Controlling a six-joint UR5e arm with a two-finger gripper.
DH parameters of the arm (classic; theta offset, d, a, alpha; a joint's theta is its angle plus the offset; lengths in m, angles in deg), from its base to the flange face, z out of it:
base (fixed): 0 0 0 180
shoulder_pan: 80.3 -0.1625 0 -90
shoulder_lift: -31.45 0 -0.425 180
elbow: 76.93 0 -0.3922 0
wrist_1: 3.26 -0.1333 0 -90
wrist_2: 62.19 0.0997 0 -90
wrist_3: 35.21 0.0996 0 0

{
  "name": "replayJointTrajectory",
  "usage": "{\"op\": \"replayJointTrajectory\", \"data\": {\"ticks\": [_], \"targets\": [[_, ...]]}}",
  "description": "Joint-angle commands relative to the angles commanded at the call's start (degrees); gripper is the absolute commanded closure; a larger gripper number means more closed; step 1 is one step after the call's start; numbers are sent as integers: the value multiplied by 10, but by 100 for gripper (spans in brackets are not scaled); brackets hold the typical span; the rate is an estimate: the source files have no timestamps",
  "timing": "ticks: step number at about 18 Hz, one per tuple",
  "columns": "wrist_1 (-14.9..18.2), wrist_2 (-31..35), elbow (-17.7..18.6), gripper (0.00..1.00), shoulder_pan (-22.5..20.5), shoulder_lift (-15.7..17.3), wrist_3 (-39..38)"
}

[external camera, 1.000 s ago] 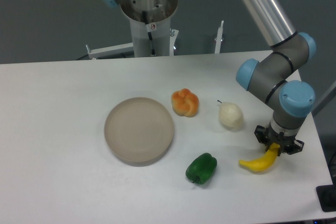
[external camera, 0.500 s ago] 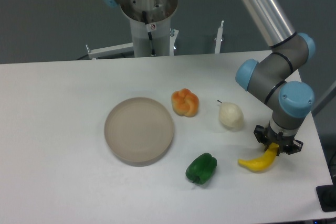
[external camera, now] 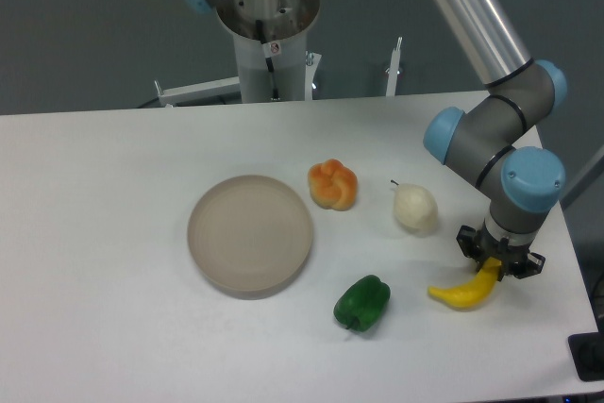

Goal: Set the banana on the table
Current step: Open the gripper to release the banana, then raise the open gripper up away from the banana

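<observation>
A small curved bright-yellow banana (external camera: 460, 293) is at the right side of the white table (external camera: 113, 233), its left end low over or on the surface. My gripper (external camera: 493, 269) points straight down over the banana's upper right end and is shut on it. The fingers are mostly hidden under the wrist. I cannot tell whether the banana's body rests on the table or hovers just above it.
A round beige plate (external camera: 250, 233) sits left of centre. An orange bun-like piece (external camera: 332, 183) and a pale pear (external camera: 414, 206) lie behind the banana, a green pepper (external camera: 361, 303) to its left. The table's right edge runs close to the gripper.
The banana and gripper have stayed still over the last second. Nothing else moved either.
</observation>
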Motion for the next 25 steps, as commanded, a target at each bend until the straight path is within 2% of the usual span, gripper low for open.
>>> {"op": "replayJointTrajectory", "data": {"ticks": [4, 6, 9, 11, 20, 25], "targets": [[0, -1, -4, 30, -1, 0, 2], [1, -2, -5, 26, -1, 0, 2], [1, -7, -17, 8, -2, 5, 2], [2, -15, -24, 0, -2, 11, 1], [2, -20, -33, 0, 3, 67, -10], [2, -18, -29, 0, 21, 84, -10]]}}
